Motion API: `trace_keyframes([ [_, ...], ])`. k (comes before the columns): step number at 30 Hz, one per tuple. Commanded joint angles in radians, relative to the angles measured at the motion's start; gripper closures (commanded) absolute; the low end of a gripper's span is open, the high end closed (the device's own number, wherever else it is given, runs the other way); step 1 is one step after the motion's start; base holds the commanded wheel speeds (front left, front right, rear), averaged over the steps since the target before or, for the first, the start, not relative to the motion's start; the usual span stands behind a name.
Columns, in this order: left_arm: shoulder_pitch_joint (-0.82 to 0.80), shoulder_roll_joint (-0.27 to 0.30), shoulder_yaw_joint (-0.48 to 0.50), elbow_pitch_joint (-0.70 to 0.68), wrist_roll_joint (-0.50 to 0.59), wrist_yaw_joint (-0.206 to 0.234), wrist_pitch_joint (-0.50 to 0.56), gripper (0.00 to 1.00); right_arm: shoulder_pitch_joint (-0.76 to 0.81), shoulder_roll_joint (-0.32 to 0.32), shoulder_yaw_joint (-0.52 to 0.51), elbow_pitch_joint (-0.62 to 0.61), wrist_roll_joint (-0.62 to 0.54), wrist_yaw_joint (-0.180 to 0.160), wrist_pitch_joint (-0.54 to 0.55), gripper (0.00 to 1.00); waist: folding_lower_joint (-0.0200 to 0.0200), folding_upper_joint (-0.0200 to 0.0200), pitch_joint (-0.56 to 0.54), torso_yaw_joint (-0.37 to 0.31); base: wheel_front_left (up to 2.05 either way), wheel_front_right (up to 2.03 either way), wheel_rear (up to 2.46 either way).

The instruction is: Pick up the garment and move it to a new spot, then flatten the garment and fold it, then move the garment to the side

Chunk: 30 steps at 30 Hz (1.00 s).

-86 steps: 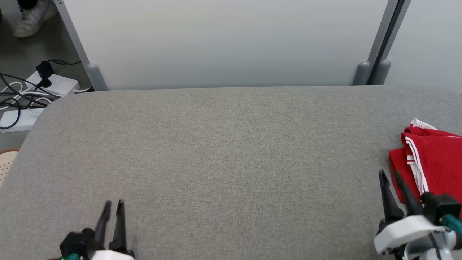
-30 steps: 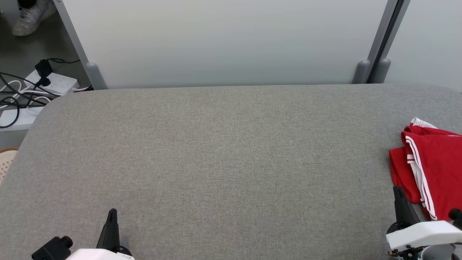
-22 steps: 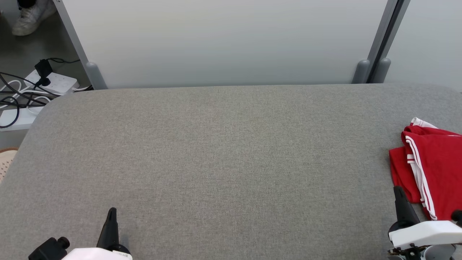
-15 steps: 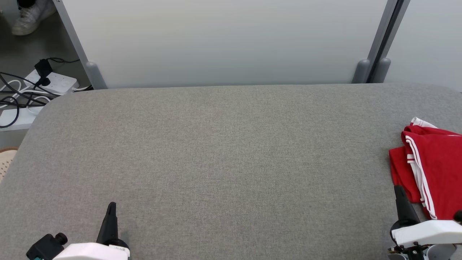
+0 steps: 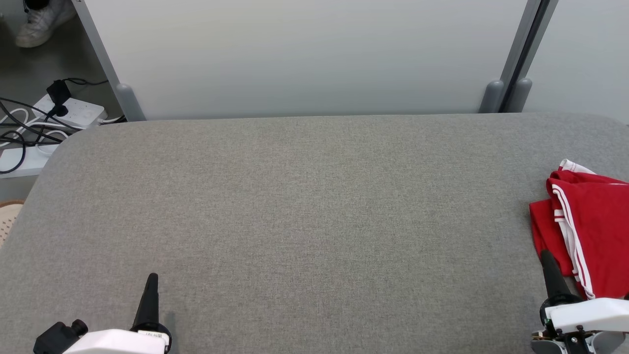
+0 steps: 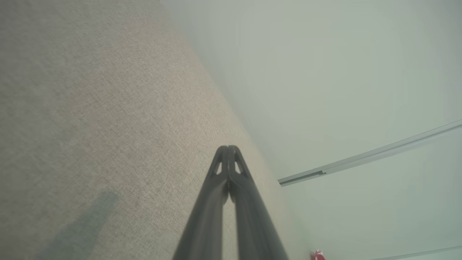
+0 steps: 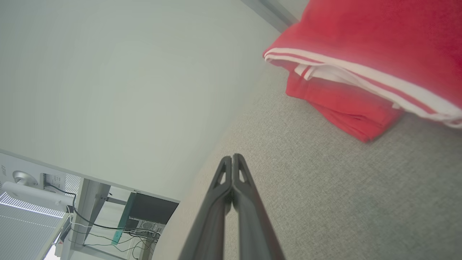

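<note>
The garment point(image 5: 592, 226) is red with white stripes and lies folded at the right edge of the grey padded table point(image 5: 304, 206). In the right wrist view the garment point(image 7: 361, 57) fills the upper right, with its folded layers stacked. My right gripper point(image 5: 546, 256) is shut and empty at the lower right, just left of the garment's near corner and apart from it. Its fingertips point(image 7: 232, 159) are pressed together over bare table. My left gripper point(image 5: 151, 279) is shut and empty at the lower left, its tips point(image 6: 228, 148) touching each other. A speck of the garment point(image 6: 317, 255) shows far off.
Pale partition panels point(image 5: 304, 54) with grey posts point(image 5: 511, 64) stand behind the table's far edge. Power strips and cables point(image 5: 44, 123) lie on the floor at the left. A person's white shoe point(image 5: 42, 22) is at the top left.
Both grippers have stayed about where they were. The right gripper, open beside the garment about three seconds ago, is now shut. The garment has not moved.
</note>
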Motion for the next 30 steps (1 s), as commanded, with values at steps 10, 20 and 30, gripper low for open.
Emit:
trace_keyframes([
  [10, -0.079, 0.02, 0.03, -0.036, -0.148, -0.022, 0.036, 1.0, -0.029, -0.001, 0.002, -0.049, 0.146, 0.004, 0.039, 1.0, -0.0001, 0.0, 0.001, 0.0, 0.0, 0.0, 0.0],
  [20, -0.091, 0.022, 0.035, -0.042, -0.264, -0.031, 0.066, 1.0, -0.028, 0.004, -0.008, -0.062, 0.26, 0.004, 0.067, 1.0, -0.0001, 0.0, 0.002, -0.001, 0.0, 0.0, 0.0],
  [30, -0.103, 0.023, 0.04, -0.048, -0.378, -0.04, 0.095, 1.0, -0.027, 0.009, -0.018, -0.075, 0.374, 0.004, 0.096, 1.0, -0.0001, 0.0, 0.003, -0.001, 0.0, 0.0, 0.0],
])
